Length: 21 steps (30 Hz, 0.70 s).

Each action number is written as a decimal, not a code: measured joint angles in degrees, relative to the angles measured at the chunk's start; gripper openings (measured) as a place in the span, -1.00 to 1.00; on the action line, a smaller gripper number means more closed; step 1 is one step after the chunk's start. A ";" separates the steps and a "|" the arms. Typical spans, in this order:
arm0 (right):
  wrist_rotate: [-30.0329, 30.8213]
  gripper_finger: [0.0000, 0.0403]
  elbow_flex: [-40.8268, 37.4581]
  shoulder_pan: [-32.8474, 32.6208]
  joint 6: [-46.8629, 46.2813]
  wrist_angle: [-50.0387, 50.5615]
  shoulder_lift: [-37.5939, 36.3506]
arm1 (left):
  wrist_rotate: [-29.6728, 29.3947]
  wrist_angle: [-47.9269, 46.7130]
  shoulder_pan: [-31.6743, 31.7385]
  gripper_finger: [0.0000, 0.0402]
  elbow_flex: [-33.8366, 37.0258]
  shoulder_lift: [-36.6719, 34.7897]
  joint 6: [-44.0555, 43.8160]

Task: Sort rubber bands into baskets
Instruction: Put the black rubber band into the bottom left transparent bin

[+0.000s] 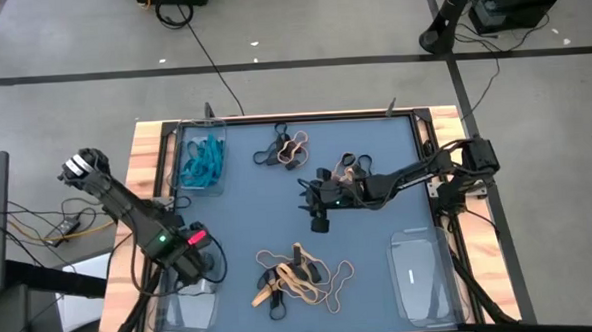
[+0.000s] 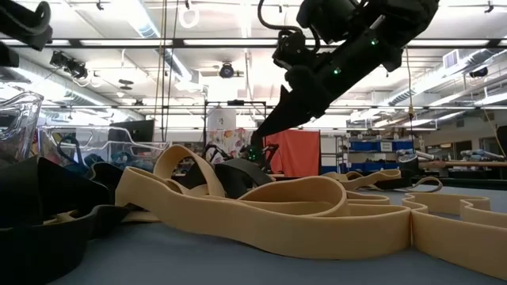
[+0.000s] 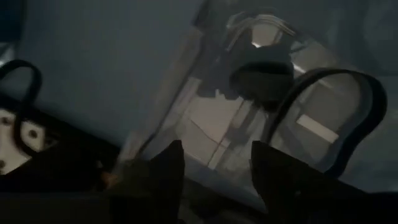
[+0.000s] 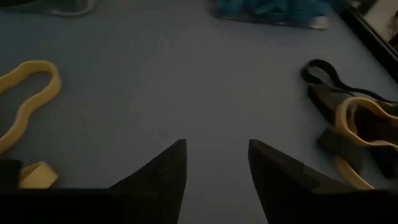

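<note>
My left gripper is open over the clear near-left basket. In the left wrist view a black rubber band loop shows beside one finger, over the basket's clear wall. My right gripper is open and empty above the blue mat at mid-table; it also shows in the right wrist view. Teal bands lie in the far-left basket. Mixed black and tan bands lie in piles on the mat. My left gripper: I cannot tell whether its finger touches the black band loop, which rises right beside it.
A clear basket stands at the near right, with nothing showing in it. The near pile of tan bands fills the low view's foreground. A tan band and a black-and-tan pile flank my right gripper. The wooden table frame borders the mat.
</note>
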<state>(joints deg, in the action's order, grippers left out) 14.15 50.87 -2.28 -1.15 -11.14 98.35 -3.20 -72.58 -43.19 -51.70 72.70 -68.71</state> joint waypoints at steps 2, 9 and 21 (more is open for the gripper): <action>-0.39 -0.05 0.00 0.45 -0.46 0.07 0.00 | -1.80 -2.08 0.90 -0.03 -1.41 -0.27 1.02; -5.40 -0.02 0.00 0.08 -0.56 -0.17 0.00 | -13.57 -5.39 7.53 -0.04 -5.44 -1.60 9.30; -6.31 -0.03 0.00 -1.09 1.15 -0.23 0.00 | -10.18 -1.73 24.23 -0.04 -5.56 -1.63 26.83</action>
<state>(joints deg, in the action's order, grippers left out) 7.84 50.87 -3.37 0.00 -11.37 98.35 -13.39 -74.31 -18.95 -57.25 71.07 -41.88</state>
